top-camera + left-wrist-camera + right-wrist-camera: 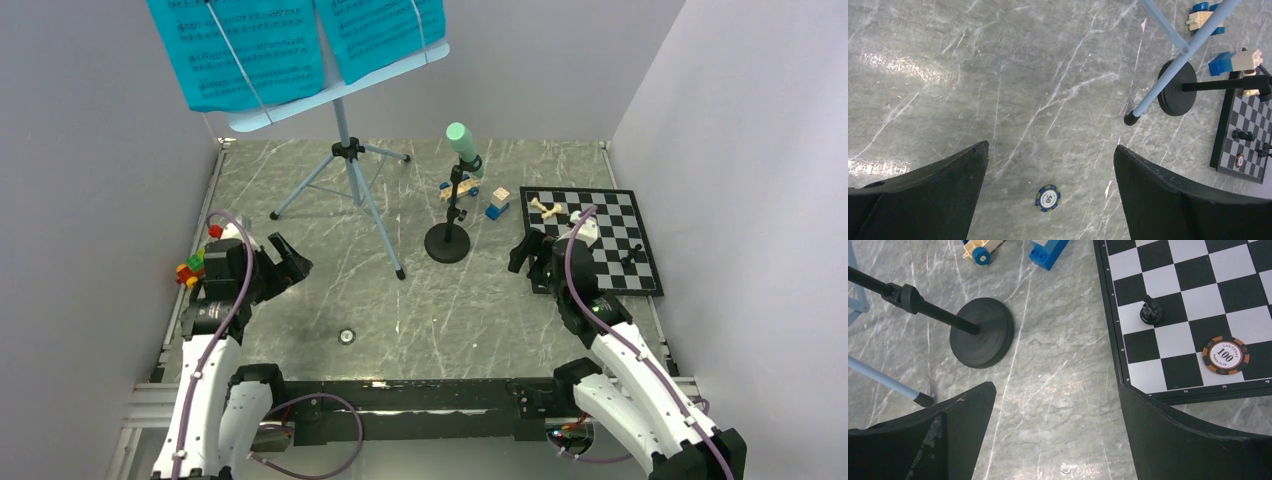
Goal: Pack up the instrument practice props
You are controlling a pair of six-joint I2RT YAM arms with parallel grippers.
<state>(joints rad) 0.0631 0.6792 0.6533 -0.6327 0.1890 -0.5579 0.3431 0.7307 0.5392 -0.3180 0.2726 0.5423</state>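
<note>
Two arms sit low and folded, one at each side of the table (300,330). Their white links rise from the near edge, with a purple cable looped over each wrist. Your left gripper (288,262) points inward toward the centre. Its thick black jaws are spread wide with nothing between them, and a small blue chip (1048,198) lies flat on the grey, marble-veined surface under the gap. Your right gripper (522,256) hovers by the near left edge of the chessboard (625,262), jaws likewise wide apart and empty.

The music stand (350,175) is upright at the far left-centre. It has thin pale-blue tubes, three splayed legs with black tips, and a tilted tray on top. Two turquoise sheets (250,50) printed with staves lean on that tray. Just right of the nearest leg tip, not touching it, is the mic stand (447,243), a matte black disc base with faint concentric rings and a slim black rod. It carries the mic (463,142), which is mint-green, smooth, round-ended and angled upward.

The board is glossy black and white. An orange chip (1226,356) lies flat on it near a black pawn (1151,311).
</note>
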